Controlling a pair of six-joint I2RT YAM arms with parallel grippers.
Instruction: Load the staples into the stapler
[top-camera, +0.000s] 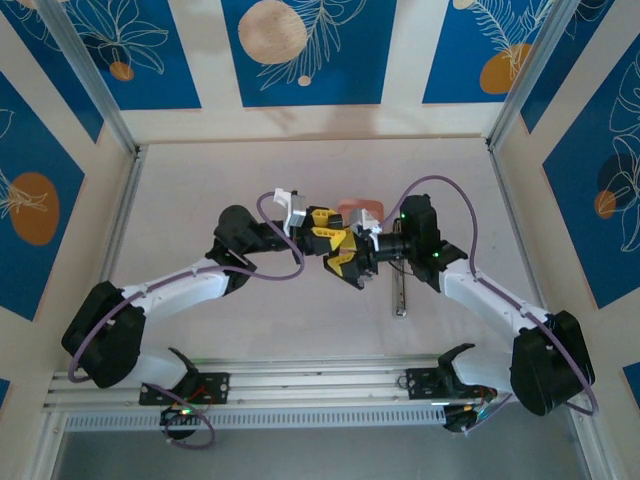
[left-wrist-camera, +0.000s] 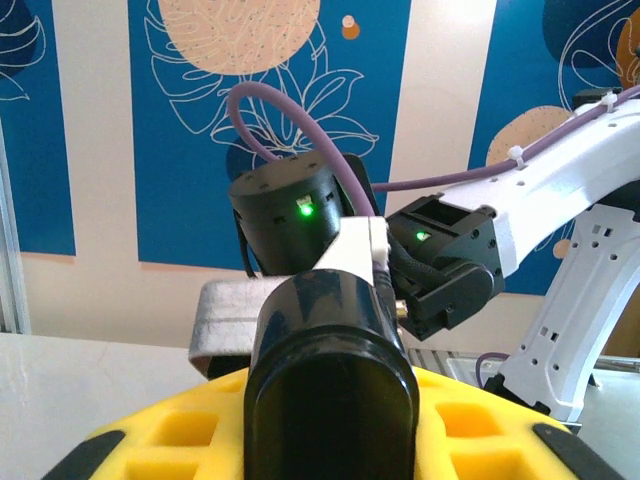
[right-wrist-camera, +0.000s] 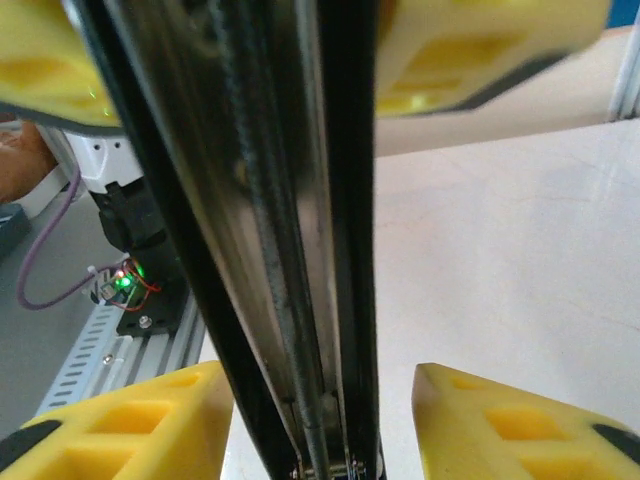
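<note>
In the left wrist view, the black glossy end of the stapler (left-wrist-camera: 330, 380) stands between my yellow fingers. My left gripper (left-wrist-camera: 330, 440) is shut on it, and a grey metal part (left-wrist-camera: 225, 315) sticks out to the left behind it. In the right wrist view the stapler's (right-wrist-camera: 290, 250) open metal channel runs up between the fingers of my right gripper (right-wrist-camera: 315, 400). That gripper is open, with a clear gap to the right finger (right-wrist-camera: 470, 420). From above, the left gripper (top-camera: 325, 228) and right gripper (top-camera: 350, 265) meet mid-table. The staples are hidden.
A pink tray (top-camera: 360, 207) sits just behind the two grippers. A slim silver bar (top-camera: 400, 292) shows near the right wrist, toward the front. The aluminium rail (top-camera: 320, 385) with both arm bases runs along the near edge. Patterned walls close in the table on three sides.
</note>
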